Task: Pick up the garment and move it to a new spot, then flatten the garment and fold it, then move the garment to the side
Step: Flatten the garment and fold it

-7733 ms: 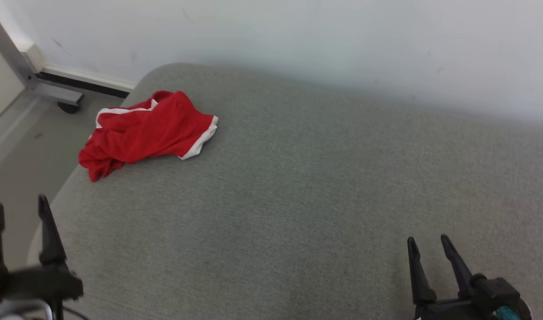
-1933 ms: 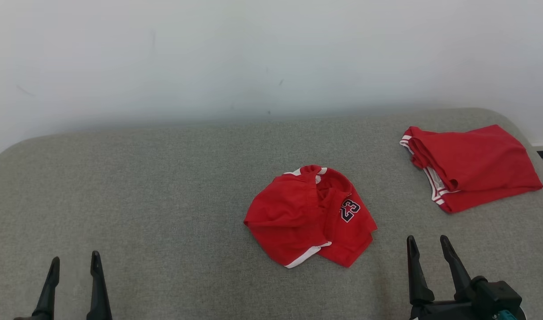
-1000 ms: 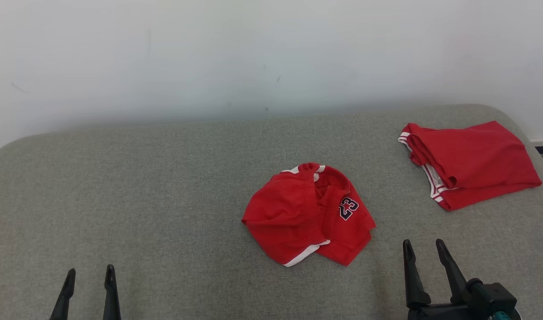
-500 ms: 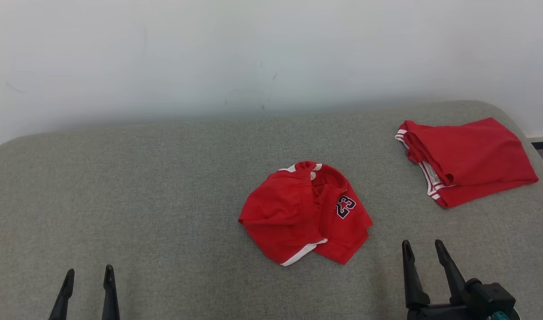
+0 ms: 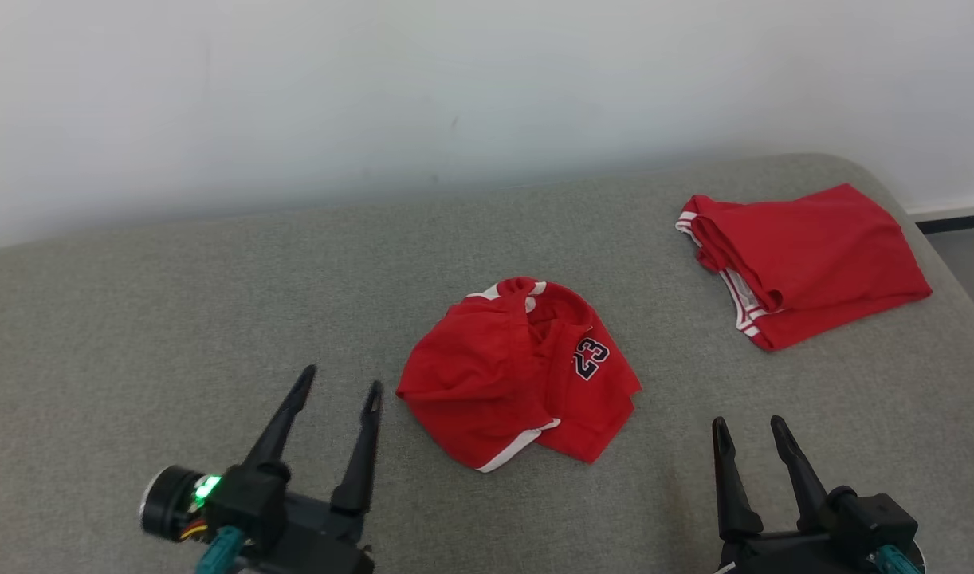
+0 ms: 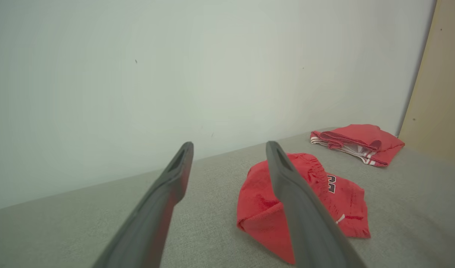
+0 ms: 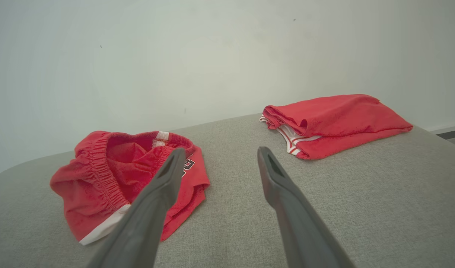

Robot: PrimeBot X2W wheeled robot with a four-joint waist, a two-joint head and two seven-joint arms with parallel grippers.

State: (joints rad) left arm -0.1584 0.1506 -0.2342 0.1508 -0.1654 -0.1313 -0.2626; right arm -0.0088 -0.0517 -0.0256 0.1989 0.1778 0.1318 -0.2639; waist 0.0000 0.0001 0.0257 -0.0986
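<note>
The crumpled shorts point(image 5: 511, 391) lay in the middle of the bench point(image 5: 176, 303), just beside the left claw point(image 5: 341, 379) and near the right claw point(image 5: 748, 422), both released and empty, and a pinch on only the top layer could let the bunched cloth slip or stay tangled when lifted.
</note>
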